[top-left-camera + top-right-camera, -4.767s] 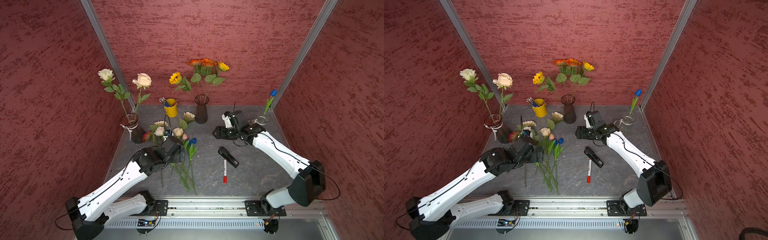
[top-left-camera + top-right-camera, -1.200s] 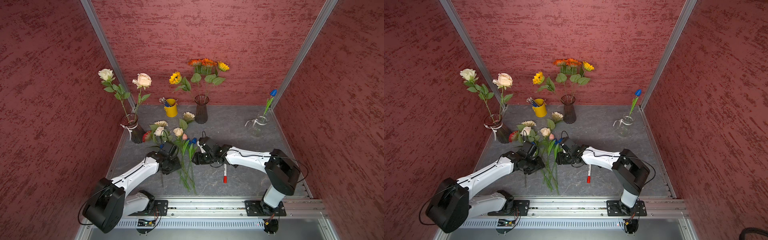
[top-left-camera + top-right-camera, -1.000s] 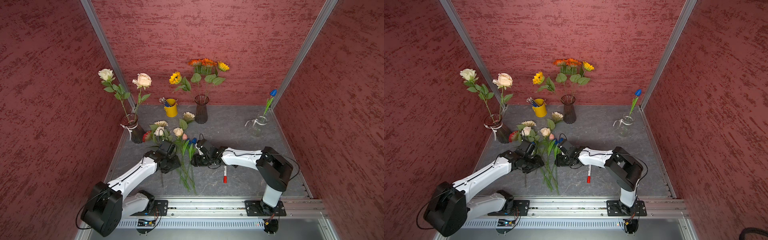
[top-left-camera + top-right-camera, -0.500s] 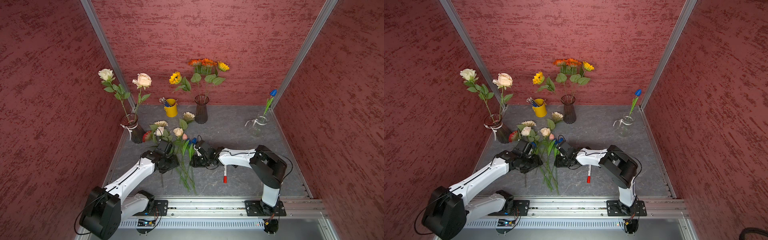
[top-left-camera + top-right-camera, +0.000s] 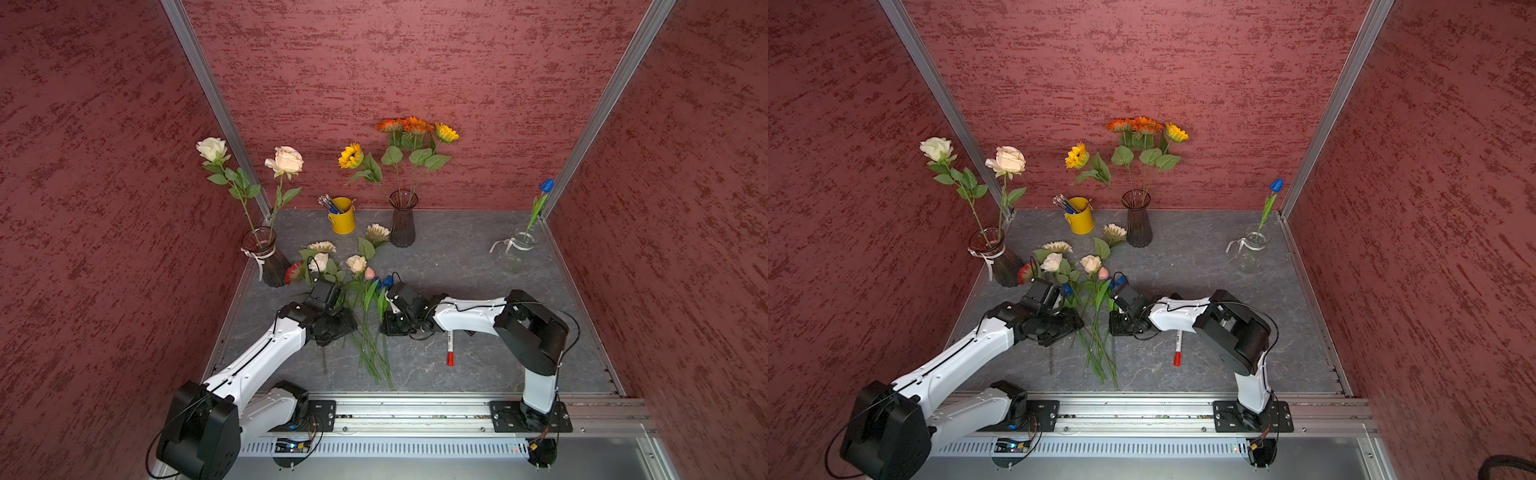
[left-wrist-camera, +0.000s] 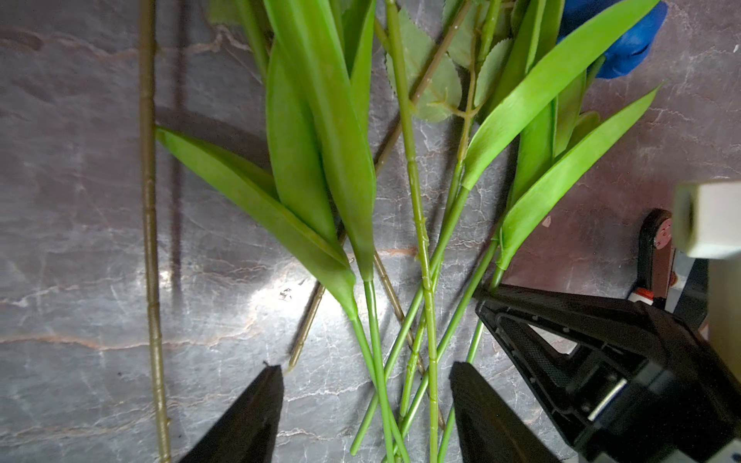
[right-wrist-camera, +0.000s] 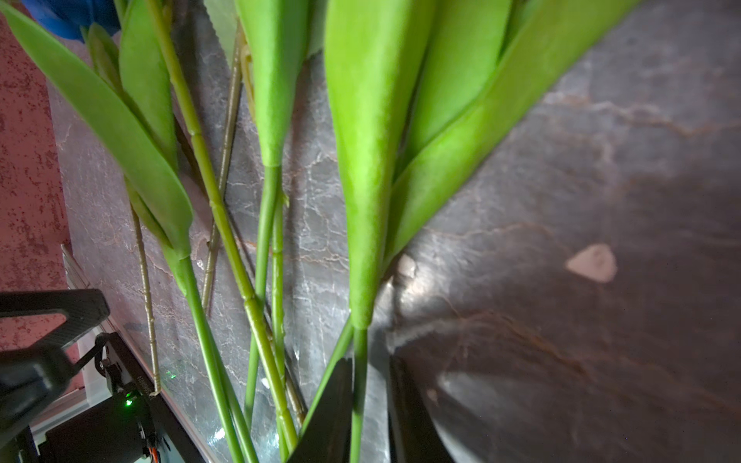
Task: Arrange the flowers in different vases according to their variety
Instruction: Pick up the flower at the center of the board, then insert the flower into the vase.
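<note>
Top views: cream roses, orange and yellow flowers, 1 blue tulip in 3 glass vases; mixed bunch left on grey table; L gripper gapes over it, R gripper narrowed round green tulip stem, clamp unclear.

A yellow pen cup stands on the grey tabletop; a red-capped marker lies well apart.

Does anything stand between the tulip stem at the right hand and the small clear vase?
Yes, a black stapler, partly hidden under the right arm. The tulip stem sits between the fingers of the right hand, and the tabletop from there to the small clear vase is otherwise bare; the red marker lies nearer the front, off that line.
</note>
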You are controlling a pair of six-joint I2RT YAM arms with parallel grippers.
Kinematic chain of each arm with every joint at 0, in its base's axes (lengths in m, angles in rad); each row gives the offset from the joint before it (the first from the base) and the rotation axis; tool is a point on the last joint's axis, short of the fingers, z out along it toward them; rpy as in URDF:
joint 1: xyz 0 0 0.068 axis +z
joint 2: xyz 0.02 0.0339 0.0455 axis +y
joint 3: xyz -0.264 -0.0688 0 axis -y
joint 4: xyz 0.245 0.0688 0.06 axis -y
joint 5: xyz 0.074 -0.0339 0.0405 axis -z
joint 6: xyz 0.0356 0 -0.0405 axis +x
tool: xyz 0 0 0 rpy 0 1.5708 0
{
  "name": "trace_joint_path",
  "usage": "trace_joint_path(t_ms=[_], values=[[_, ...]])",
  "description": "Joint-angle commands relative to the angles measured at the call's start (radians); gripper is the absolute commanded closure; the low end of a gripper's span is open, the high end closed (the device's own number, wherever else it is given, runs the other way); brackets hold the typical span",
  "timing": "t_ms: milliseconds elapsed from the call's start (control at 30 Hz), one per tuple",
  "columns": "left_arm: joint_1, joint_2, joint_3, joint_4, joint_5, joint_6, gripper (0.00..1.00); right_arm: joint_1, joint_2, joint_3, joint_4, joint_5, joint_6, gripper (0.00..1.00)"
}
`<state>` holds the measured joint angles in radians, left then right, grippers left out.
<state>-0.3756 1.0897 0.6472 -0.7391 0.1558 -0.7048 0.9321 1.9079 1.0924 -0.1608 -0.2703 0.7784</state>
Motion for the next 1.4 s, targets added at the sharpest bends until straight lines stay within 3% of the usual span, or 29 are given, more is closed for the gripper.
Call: trace_joint_path(t_ms=[0, 133, 333, 733, 967, 1067, 1167, 1267, 1367], values=[[0.012, -0.020, -0.009, -0.009, 0.001, 0.015, 0.29, 0.009, 0.022, 0.022, 0.004, -0.005, 0.002, 0.82], [0.018, -0.031, -0.022, 0.000, 0.005, 0.013, 0.29, 0.011, 0.024, 0.030, -0.006, 0.000, 0.001, 0.86], [0.021, -0.034, -0.030, 0.006, 0.011, 0.016, 0.29, 0.011, 0.011, 0.026, -0.007, 0.010, 0.006, 1.00], [0.027, -0.025, -0.037, 0.023, 0.017, 0.023, 0.27, 0.011, -0.098, 0.001, -0.042, 0.073, -0.004, 1.00], [0.030, -0.025, -0.033, 0.019, 0.020, 0.030, 0.26, 0.004, -0.221, 0.023, -0.173, 0.169, -0.065, 1.00], [0.034, -0.022, -0.038, 0.033, 0.029, 0.030, 0.26, -0.010, -0.299, 0.044, -0.263, 0.261, -0.123, 1.00], [0.034, -0.016, -0.031, 0.037, 0.038, 0.031, 0.26, -0.026, -0.460, 0.049, -0.327, 0.475, -0.254, 1.00], [0.035, -0.016, -0.031, 0.045, 0.045, 0.034, 0.26, -0.120, -0.630, 0.079, -0.355, 0.603, -0.408, 1.00], [0.035, -0.015, -0.034, 0.049, 0.051, 0.037, 0.26, -0.285, -0.726, 0.129, -0.345, 0.601, -0.536, 1.00]])
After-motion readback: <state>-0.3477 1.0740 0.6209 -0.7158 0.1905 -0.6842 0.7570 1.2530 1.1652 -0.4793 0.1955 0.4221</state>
